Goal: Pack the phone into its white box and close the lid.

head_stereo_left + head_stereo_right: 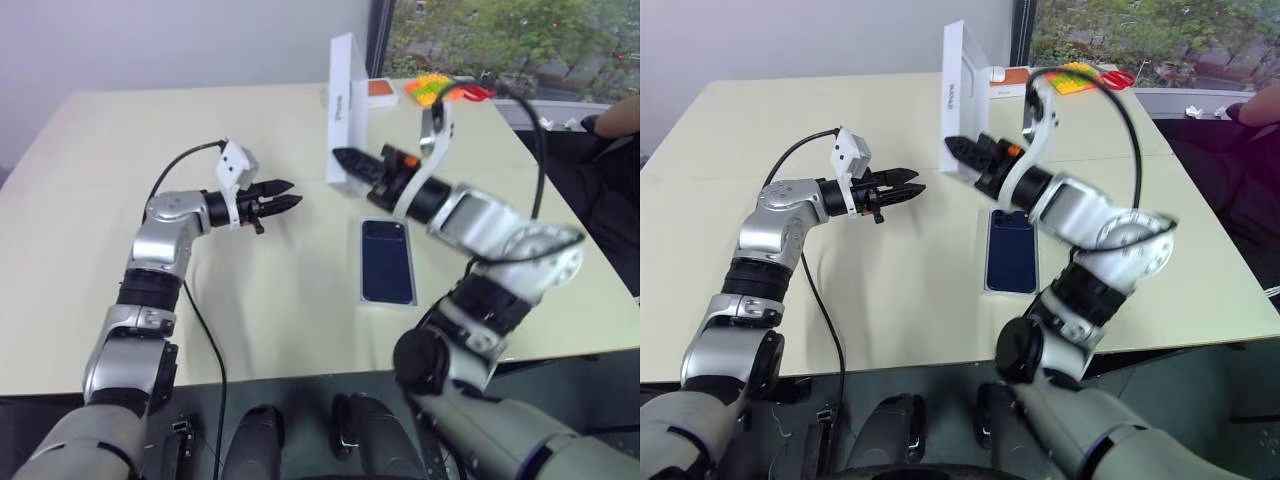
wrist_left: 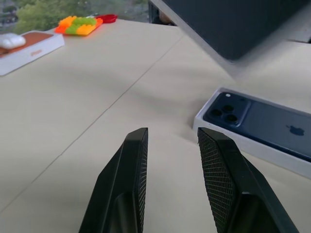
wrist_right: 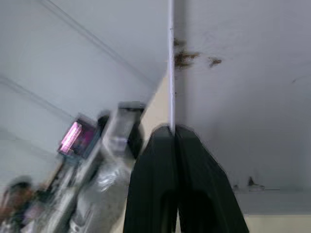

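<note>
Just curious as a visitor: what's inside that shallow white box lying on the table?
The phone lies inside the white box, back up, lenses showing. It covers the box's floor, so anything beneath stays hidden.

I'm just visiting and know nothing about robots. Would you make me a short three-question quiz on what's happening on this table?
1. True or false: the phone already lies in the white box.
2. What does the right gripper hold? A) the phone B) the lid C) nothing
3. In a word, how do the left gripper fingers stand?

Key
1. True: it lies face down in the low white tray on the table.
2. B: its fingers are pinched shut on the lid's edge, and the lid stands upright above the table.
3. Open: there is a gap between them and nothing in it.
</note>
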`<move>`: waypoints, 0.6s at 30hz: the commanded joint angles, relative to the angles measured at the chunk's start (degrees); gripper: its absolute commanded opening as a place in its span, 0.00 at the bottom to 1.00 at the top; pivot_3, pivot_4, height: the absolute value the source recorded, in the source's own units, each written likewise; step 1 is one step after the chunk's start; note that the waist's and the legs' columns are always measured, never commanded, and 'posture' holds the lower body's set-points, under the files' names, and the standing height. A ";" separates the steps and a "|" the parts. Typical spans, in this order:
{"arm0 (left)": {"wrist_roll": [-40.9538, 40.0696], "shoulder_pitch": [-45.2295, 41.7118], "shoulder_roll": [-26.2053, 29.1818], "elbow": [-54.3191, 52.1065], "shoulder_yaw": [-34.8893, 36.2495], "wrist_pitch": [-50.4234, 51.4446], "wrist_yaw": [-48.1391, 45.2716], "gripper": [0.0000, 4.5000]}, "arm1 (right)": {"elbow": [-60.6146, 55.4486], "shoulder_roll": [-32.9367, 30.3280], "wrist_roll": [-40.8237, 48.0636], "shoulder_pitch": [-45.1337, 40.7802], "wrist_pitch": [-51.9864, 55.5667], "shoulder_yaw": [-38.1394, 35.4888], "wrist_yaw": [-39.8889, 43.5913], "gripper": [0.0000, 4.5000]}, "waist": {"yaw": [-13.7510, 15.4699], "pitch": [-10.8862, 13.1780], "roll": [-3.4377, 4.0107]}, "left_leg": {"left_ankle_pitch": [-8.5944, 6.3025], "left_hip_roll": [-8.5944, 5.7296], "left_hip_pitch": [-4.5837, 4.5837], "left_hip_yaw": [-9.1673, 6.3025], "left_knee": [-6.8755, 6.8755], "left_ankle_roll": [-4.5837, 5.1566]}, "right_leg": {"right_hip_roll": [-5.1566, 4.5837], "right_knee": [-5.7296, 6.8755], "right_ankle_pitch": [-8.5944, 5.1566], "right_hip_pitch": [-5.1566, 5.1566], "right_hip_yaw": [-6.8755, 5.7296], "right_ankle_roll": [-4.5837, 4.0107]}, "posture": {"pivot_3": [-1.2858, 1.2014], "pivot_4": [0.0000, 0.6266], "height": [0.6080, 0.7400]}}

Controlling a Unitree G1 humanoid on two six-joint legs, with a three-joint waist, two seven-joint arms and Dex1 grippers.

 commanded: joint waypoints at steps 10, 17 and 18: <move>1.77 -2.31 -0.21 0.43 -0.26 -2.64 0.84 0.38 | -14.36 -0.38 42.41 34.60 -44.15 39.68 -40.65 0.01 | -2.12 -0.29 -0.27 | -0.22 0.03 0.16 0.20 0.25 0.39 | 0.27 -0.16 -0.06 0.14 0.43 0.41 | 0.52 0.24 1.00; 1.79 -1.79 -1.04 -0.68 -0.72 -1.94 0.04 0.38 | -13.91 -4.38 42.41 34.78 -50.29 41.72 -40.96 0.01 | -1.86 -0.30 -0.29 | -0.18 -0.02 0.20 0.18 0.36 0.49 | 0.28 -0.17 -0.01 0.33 0.43 0.40 | 0.52 0.24 1.00; 1.84 -1.58 -1.13 -0.92 -0.86 -1.86 -0.06 0.38 | -13.58 -4.78 42.41 34.56 -50.45 41.53 -40.68 0.01 | -1.88 -0.30 -0.29 | -0.18 -0.02 0.18 0.18 0.36 0.49 | 0.28 -0.19 -0.01 0.32 0.43 0.40 | 0.52 0.24 1.00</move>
